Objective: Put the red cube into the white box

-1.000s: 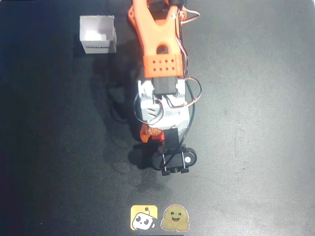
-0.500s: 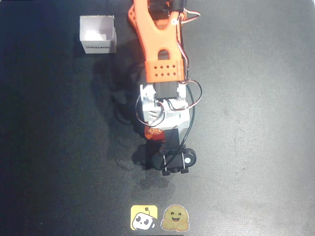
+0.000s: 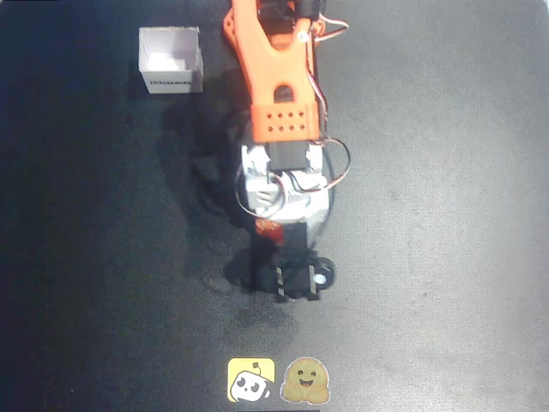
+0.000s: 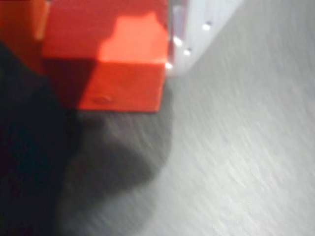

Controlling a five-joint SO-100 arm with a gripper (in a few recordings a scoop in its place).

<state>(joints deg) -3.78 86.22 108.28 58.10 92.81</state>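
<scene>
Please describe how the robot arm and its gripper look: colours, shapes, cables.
In the overhead view, the orange plastic arm has a perforated block, a white wrist section with looping thin cables, and a black camera mount. In the wrist view, the gripper shows one white finger with small screws.

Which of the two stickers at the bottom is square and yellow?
The left sticker, showing a small white robot; the right sticker is a rounded tan smiling face.
</scene>
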